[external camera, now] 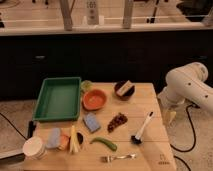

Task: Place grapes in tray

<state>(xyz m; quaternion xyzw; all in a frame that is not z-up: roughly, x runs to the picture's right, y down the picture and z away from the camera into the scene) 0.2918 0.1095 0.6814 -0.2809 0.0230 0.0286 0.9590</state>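
Wooden table (150,145) fills lower frame, dark cabinets behind. Camera view: grapes (118,121) lie mid-frame, betw. blue sponge (91,122) and brush (141,131). Green tray (58,98) sits upper left, empty. Gripper (170,116) hangs at right, off table edge, jaws spread, holding nothing. Best approach, prob.: descend over bunch's middle, clear of brush.

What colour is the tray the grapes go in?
Green, in the camera view; tray far left, gripper beside the table, right edge.
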